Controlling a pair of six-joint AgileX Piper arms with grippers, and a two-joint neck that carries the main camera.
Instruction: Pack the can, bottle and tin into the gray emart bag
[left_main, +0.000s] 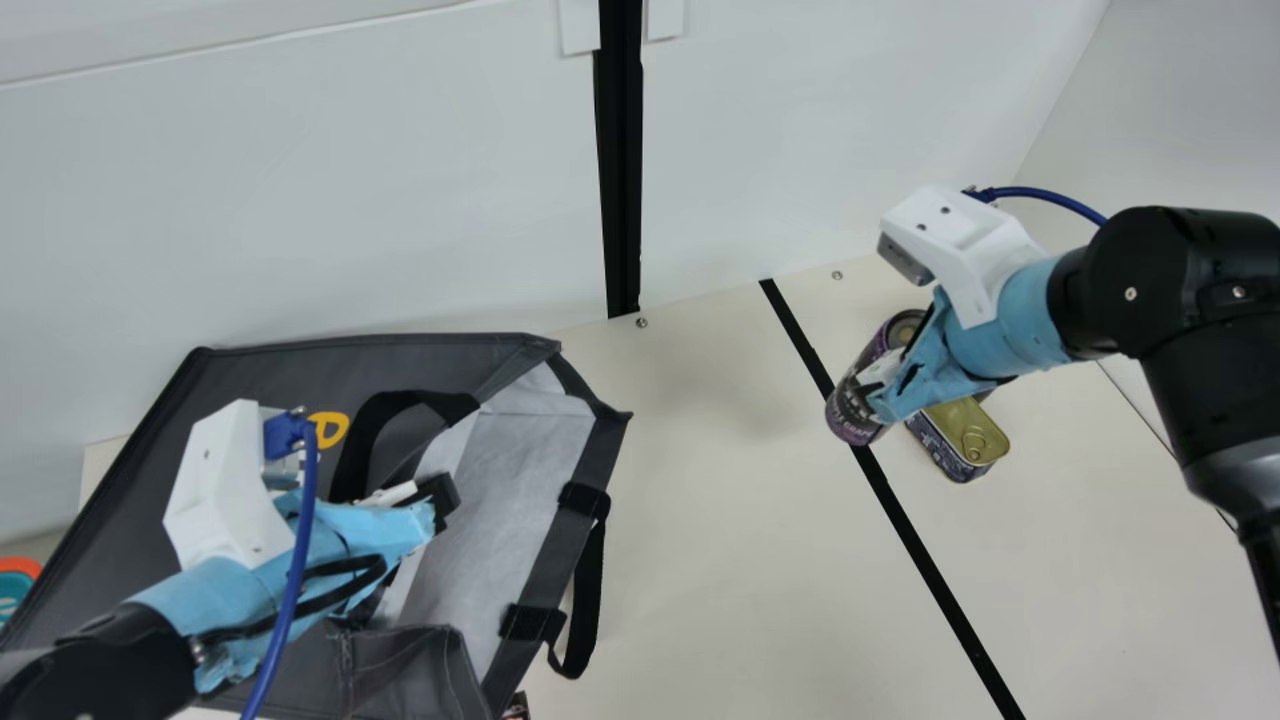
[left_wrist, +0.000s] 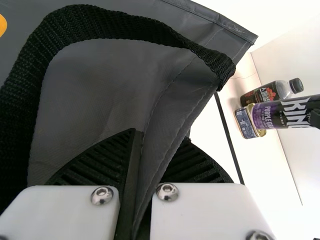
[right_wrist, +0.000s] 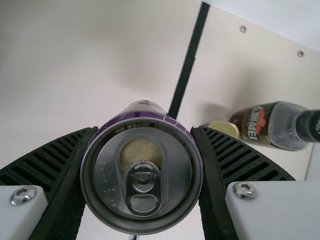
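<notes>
The purple-and-black can (left_main: 855, 408) is held off the cream table (left_main: 720, 540), slightly tilted, gripped around its side by the right gripper (left_main: 882, 387). Beneath and just beside it lies the tin (left_main: 965, 435), and the bottle (right_wrist: 287, 125) stands close to the tin. The black line (left_main: 925, 550) on the table runs beneath the can, and behind, the table's back edge meets the white wall (left_main: 300, 200). Between the can and the gray emart bag (left_main: 260, 390) is a broad open stretch of table. The bag lies with its mouth towards that stretch, its pale lining (left_main: 520, 450) exposed and its stiff dark rim slanting past a hanging strap (left_main: 590, 600). The left gripper (left_main: 446, 500) is closed on one edge of the mouth. The main view gives the gap and the mouth's width; the left wrist view shows gray fabric pinched between the ribbed fingers (left_wrist: 100, 162), a looped handle (left_wrist: 120, 25) rising beside them, and the can overlapping both tin and bottle. The right wrist view looks onto the can's lid and pull tab (right_wrist: 143, 185), a ribbed finger pressed to either side.
</notes>
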